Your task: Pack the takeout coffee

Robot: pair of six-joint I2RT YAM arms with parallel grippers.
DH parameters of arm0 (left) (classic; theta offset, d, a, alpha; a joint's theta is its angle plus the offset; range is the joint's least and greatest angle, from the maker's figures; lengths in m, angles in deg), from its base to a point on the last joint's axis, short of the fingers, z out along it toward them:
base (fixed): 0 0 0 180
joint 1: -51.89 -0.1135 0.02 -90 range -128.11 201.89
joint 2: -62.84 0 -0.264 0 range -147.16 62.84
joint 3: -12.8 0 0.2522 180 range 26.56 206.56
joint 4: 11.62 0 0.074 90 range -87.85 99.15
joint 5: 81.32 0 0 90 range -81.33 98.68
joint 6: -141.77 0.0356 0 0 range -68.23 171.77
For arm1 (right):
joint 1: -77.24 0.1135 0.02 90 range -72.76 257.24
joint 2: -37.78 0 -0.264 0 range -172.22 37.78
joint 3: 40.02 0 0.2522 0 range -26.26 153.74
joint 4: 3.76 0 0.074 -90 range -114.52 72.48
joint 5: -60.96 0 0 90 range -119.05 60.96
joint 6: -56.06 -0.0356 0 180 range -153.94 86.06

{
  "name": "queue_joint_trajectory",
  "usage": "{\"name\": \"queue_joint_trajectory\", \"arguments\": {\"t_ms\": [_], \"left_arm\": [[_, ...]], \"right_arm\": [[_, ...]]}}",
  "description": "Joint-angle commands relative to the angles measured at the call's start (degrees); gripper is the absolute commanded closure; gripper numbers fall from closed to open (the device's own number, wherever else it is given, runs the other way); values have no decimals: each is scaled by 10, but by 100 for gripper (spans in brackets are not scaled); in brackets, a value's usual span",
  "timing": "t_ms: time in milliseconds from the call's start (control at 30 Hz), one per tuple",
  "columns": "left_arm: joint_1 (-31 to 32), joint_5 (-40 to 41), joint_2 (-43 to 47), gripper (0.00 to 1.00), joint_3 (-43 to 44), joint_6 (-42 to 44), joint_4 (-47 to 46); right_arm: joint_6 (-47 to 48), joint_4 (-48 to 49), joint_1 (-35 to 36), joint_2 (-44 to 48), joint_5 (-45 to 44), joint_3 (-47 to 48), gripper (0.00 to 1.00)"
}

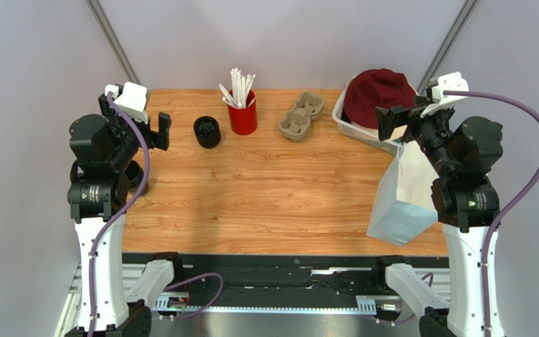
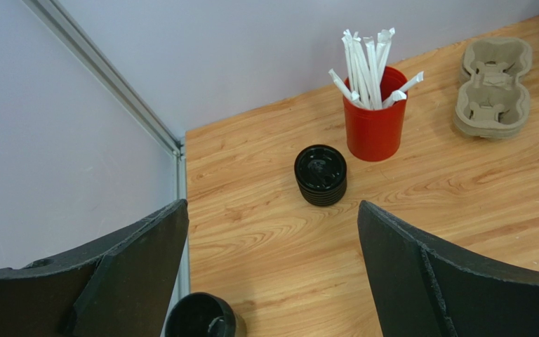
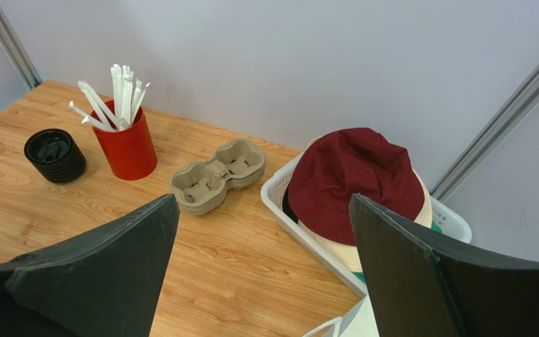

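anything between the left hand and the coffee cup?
Nothing visible. The coffee cup sits at the table edge well below the open left hand; the black lid stack and red straw cup stand farther back.

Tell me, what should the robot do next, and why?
Probably lower the left gripper toward the dark round cup well below it: its jaws stand open and empty, and the paper bag waits on the right side.

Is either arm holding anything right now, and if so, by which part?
Nothing is held. The jaws of the left gripper and the right gripper stand wide open, with nothing between them.
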Motion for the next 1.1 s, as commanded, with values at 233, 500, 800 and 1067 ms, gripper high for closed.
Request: {"name": "queue_joint_trajectory", "arguments": {"t_ms": [233, 500, 800, 1067], "left_arm": [[1, -6, 11, 1, -18, 1, -23], [1, -35, 12, 1, -26, 2, -20], [1, -56, 11, 1, -30, 4, -13], [1, -67, 9, 1, -33, 5, -14]], "right_arm": [[15, 42, -3, 4, 29, 2, 1], [10, 43, -3, -6, 59, -3, 1], [-18, -50, -2, -37, -108, 6, 16], [-15, -119, -2, 14, -145, -55, 25]]}}
